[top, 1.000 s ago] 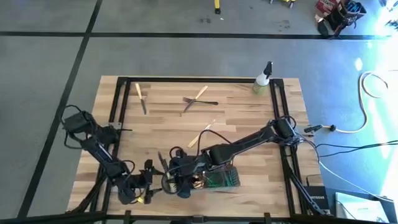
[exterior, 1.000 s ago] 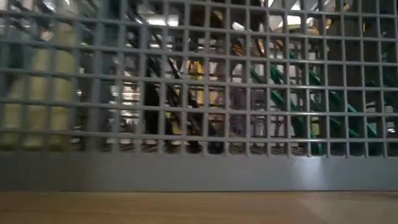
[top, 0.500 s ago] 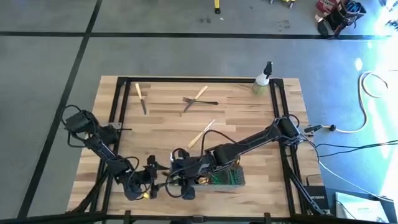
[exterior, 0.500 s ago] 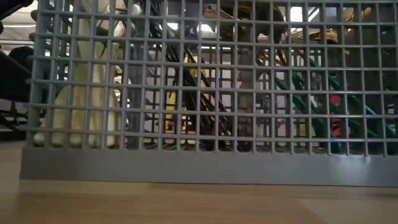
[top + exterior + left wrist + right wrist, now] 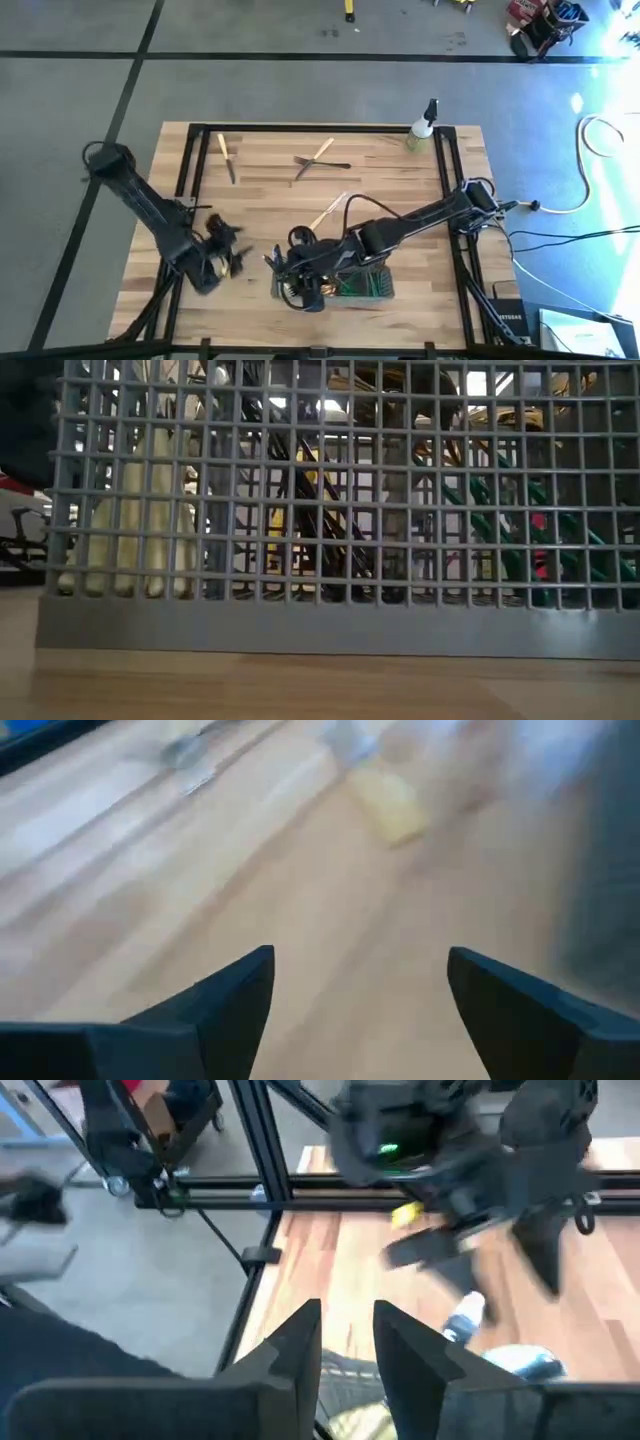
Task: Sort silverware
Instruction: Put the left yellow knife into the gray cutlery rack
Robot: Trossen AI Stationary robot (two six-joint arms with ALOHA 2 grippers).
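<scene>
Wooden table (image 5: 390,190) | left tool (image 5: 360,1010) spread, empty | caddy (image 5: 330,630) near right tool (image 5: 290,283)

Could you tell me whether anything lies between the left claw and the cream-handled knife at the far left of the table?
Nothing visible does. The left claw, open and empty, hovers near the table's front; bare wood lies between it and the knife.

L gripper (image 5: 228,258) low at front-left, fingers (image 5: 230,1005) wide apart. R arm stretched across, R gripper (image 5: 297,285) at front-centre, fingers (image 5: 290,1355) nearly closed.
</scene>
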